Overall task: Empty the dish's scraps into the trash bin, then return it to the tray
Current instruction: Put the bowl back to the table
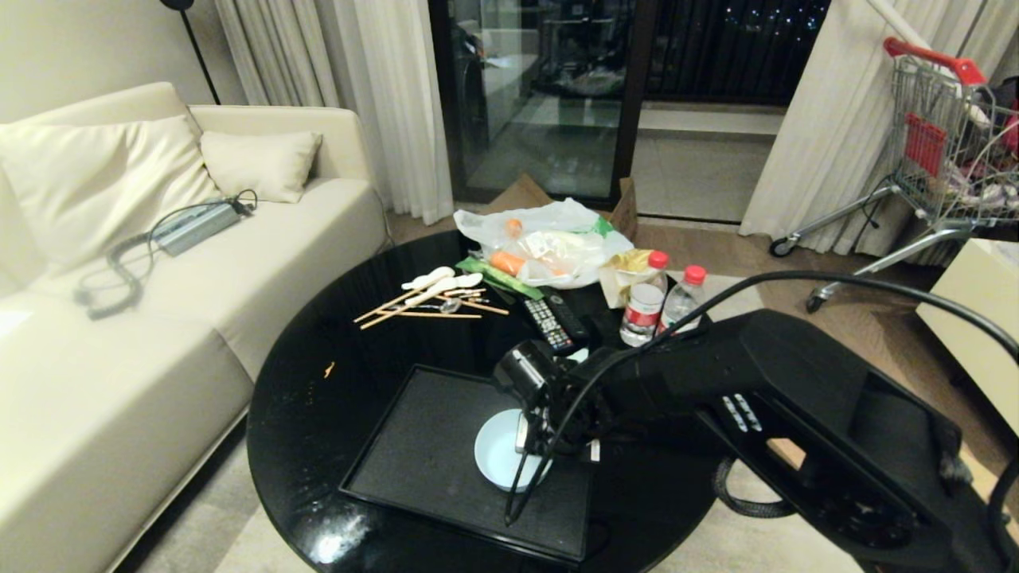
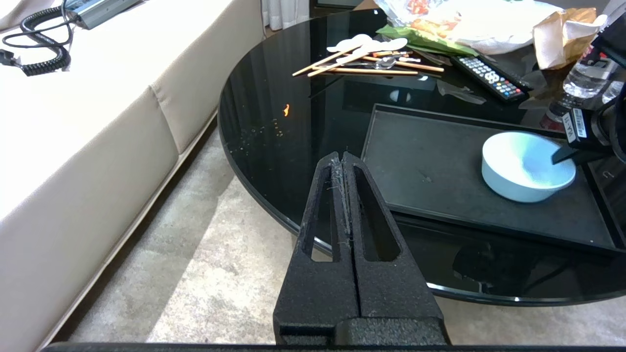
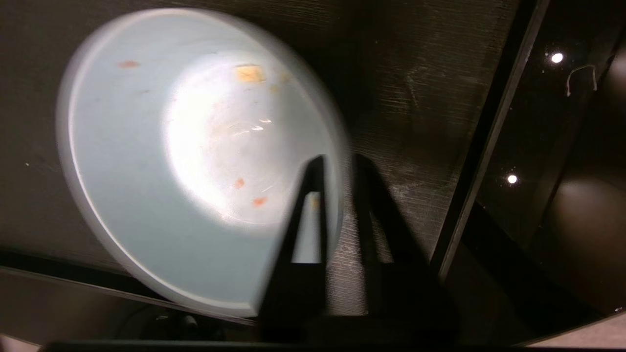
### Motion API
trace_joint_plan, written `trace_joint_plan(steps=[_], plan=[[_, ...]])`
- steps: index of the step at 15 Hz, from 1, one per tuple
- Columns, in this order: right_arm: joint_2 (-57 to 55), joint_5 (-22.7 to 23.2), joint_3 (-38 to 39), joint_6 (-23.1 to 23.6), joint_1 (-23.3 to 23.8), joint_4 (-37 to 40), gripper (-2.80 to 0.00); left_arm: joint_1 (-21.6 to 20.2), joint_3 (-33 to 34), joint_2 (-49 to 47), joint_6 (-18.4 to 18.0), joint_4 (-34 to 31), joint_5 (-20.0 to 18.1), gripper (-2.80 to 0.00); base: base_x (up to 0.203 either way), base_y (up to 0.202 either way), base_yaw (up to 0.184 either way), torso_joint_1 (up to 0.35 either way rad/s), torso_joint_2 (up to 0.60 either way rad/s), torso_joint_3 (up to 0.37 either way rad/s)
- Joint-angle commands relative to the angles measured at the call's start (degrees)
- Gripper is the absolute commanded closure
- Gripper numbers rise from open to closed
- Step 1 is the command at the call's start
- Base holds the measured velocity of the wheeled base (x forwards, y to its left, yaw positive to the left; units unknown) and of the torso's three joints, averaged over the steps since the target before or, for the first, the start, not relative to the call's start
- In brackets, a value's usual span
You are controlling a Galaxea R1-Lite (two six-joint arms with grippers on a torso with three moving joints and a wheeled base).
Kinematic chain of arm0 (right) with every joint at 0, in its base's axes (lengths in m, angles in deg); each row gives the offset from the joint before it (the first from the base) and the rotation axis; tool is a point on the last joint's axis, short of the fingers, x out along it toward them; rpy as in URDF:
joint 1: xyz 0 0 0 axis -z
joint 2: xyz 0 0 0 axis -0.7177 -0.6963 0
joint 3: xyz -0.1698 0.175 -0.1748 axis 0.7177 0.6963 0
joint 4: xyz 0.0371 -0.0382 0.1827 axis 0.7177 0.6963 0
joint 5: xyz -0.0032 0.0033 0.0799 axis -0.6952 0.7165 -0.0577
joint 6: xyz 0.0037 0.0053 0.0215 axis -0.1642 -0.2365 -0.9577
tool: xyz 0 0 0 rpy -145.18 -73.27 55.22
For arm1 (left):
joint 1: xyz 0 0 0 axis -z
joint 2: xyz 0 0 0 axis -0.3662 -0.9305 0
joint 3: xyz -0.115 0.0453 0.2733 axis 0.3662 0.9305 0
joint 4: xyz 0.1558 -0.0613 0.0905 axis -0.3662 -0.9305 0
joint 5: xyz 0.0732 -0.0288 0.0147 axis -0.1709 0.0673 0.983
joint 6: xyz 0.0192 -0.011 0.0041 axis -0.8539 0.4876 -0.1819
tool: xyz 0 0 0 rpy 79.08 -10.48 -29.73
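**Bowl back on the tray, right fingers straddling its rim**

The pale blue bowl [image 1: 501, 455] sits upright on the near right part of the black tray [image 1: 430, 454], which lies on the round glossy black tabletop [image 1: 318, 414]. The right gripper [image 3: 337, 166] reaches down over the bowl's right edge: one finger stands inside the wall, the other outside, with a slight gap between them around the rim. They look just parted rather than clamped, so the bowl seems to rest on the tray by its own weight. The rim lies directly between the fingers, so the coming move turns on lifting straight up and away without dragging the wall.

Inside, the smooth glazed bowl is nearly bare; only a few tiny orange and yellowish specks [image 3: 249, 73] cling to it. The tray is matte and finely textured with a low raised rim. No bin shows in any view.

The left gripper [image 2: 344, 161] hangs off the tabletop's near left edge, over the carpet, its fingers pressed together, farther from the bowl than the right.
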State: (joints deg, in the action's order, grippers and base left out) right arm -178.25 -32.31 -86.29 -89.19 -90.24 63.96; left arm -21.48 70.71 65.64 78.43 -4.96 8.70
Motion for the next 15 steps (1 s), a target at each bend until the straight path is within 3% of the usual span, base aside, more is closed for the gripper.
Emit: trace_joint_plan(steps=[1,8,12,15], plan=[[-0.1,-0.2,0.0,0.0,-0.1,0.4,-2.8,0.0,0.0,0.0,0.0,0.0,0.0,0.0,0.0,0.0,0.0,0.0,0.0,0.0],[4.6,-5.4,0.4,0.1,0.0,0.7,-2.8,0.0,0.0,0.0,0.0,0.0,0.0,0.0,0.0,0.0,0.0,0.0,0.0,0.0],[12.9,-7.6,1.0,1.1,-0.4,2.1,-2.8,0.0,0.0,0.0,0.0,0.0,0.0,0.0,0.0,0.0,0.0,0.0,0.0,0.0],[21.5,-9.6,6.4,4.3,-1.1,2.3,-2.8,0.0,0.0,0.0,0.0,0.0,0.0,0.0,0.0,0.0,0.0,0.0,0.0,0.0]])
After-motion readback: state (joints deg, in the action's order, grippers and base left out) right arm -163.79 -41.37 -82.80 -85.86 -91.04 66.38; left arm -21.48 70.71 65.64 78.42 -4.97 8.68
